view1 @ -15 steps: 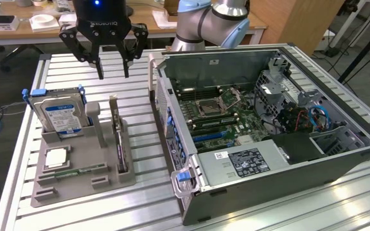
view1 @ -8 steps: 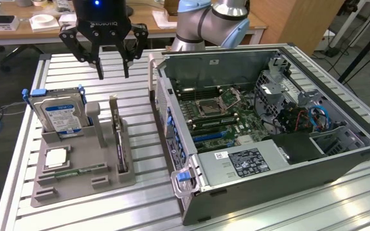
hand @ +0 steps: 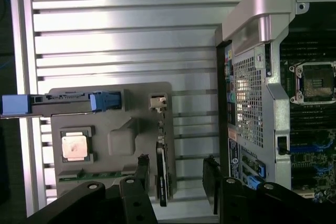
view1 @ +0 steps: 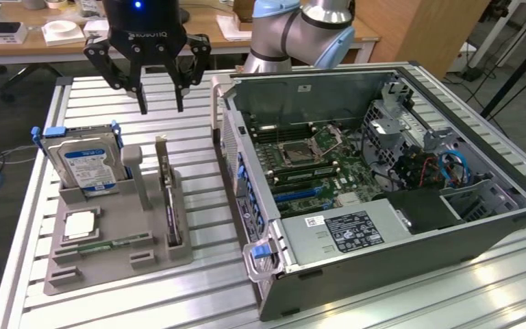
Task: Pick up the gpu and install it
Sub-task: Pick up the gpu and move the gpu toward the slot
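The gpu (view1: 167,199) stands on its edge in a slot of the grey holder (view1: 107,264) on the table, its silver bracket end pointing toward the far side. In the wrist view the gpu (hand: 162,166) shows edge-on as a thin dark card. My gripper (view1: 161,106) hangs open above the table, just beyond the holder's far end, with nothing between its fingers. From the wrist camera, my gripper (hand: 176,163) has the card lying below it, close to one black finger (hand: 142,177).
The open computer case (view1: 382,171) lies to the exterior view's right of the holder, its motherboard (view1: 314,161) exposed. The holder also carries a silver hard drive (view1: 85,161) with blue label, a processor chip (view1: 80,225) and a memory stick (view1: 117,241). Bare slatted table surrounds the holder.
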Tool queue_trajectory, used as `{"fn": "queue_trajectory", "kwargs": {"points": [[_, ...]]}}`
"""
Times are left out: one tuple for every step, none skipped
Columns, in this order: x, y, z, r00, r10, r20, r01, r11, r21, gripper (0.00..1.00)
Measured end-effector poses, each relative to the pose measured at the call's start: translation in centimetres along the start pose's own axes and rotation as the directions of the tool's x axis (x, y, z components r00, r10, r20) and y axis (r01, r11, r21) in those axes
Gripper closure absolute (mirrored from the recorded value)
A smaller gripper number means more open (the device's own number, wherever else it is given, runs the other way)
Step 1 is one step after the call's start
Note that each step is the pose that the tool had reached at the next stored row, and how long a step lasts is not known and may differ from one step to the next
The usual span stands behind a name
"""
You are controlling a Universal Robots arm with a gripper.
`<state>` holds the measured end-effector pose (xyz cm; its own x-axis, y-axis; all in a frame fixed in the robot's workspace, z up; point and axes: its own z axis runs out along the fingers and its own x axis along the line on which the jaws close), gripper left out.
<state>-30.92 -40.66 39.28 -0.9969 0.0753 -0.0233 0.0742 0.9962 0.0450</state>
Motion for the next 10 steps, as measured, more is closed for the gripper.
{"fn": "queue_trajectory", "kwargs": {"points": [[0.00,-0.03,0.00,1.0000,0.000,0.0000,0.000,1.0000,0.0000,0.47],[-0.01,-0.05,0.00,1.0000,0.000,0.0000,0.000,1.0000,0.0000,0.47],[-0.01,-0.08,0.00,1.0000,0.000,0.0000,0.000,1.0000,0.0000,0.47],[-0.01,-0.12,0.00,1.0000,0.000,0.0000,0.000,1.0000,0.0000,0.47],[-0.02,-0.16,0.00,1.0000,0.000,0.0000,0.000,1.0000,-0.0001,0.47],[-0.02,-0.20,-0.01,1.0000,0.000,0.0000,0.000,1.0000,0.0000,0.47],[-0.02,-0.23,-0.01,1.0000,0.000,0.0000,0.000,1.0000,-0.0001,0.47],[-0.02,-0.27,-0.01,1.0000,0.000,0.0000,0.000,1.0000,0.0000,0.47],[-0.02,-0.30,-0.01,1.0000,0.000,0.0000,0.000,1.0000,0.0000,0.47],[-0.03,-0.33,-0.02,1.0000,0.000,-0.0001,0.000,1.0000,0.0000,0.47]]}}
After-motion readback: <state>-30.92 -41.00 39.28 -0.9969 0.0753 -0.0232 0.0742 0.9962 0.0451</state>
